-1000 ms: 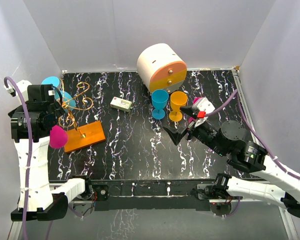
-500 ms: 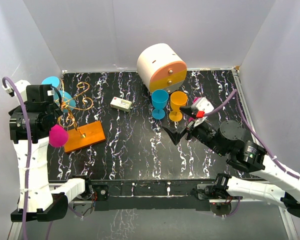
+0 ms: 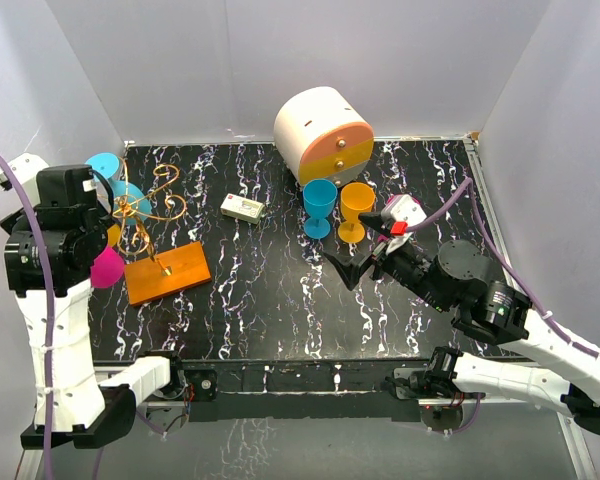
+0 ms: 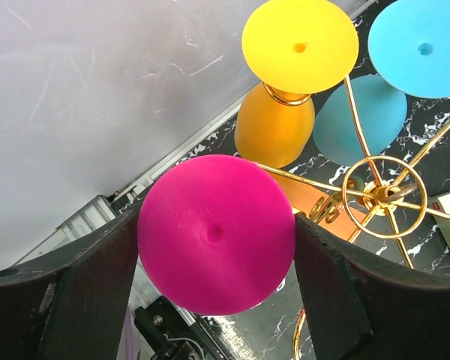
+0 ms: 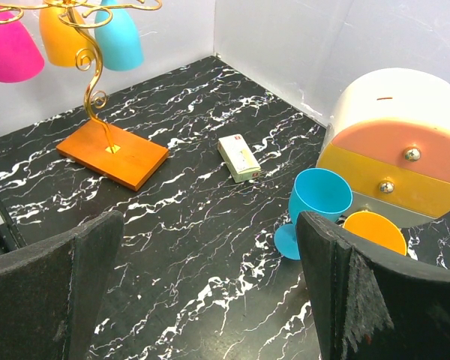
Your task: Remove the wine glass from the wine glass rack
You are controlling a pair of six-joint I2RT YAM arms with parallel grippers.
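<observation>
The wine glass rack has an orange base plate point(image 3: 167, 271) and golden wire hooks point(image 3: 152, 200) on a thin post. A yellow glass point(image 4: 274, 124) and a blue glass point(image 4: 360, 109) hang upside down from the hooks point(image 4: 382, 196). My left gripper point(image 4: 216, 236) is shut on the round foot of a magenta wine glass point(image 4: 216, 232). That glass's bowl point(image 3: 105, 267) hangs left of the base plate. It also shows in the right wrist view point(image 5: 11, 52), at the rack's left. My right gripper point(image 5: 210, 300) is open and empty above the table's middle.
A white-and-orange round drawer cabinet point(image 3: 323, 135) stands at the back. A blue glass point(image 3: 319, 207) and a yellow-orange glass point(image 3: 356, 210) stand upright in front of it. A small white box point(image 3: 243, 208) lies between rack and cabinet. The left wall is close to my left arm.
My left arm has moved up with the magenta glass. The right gripper has barely moved.
</observation>
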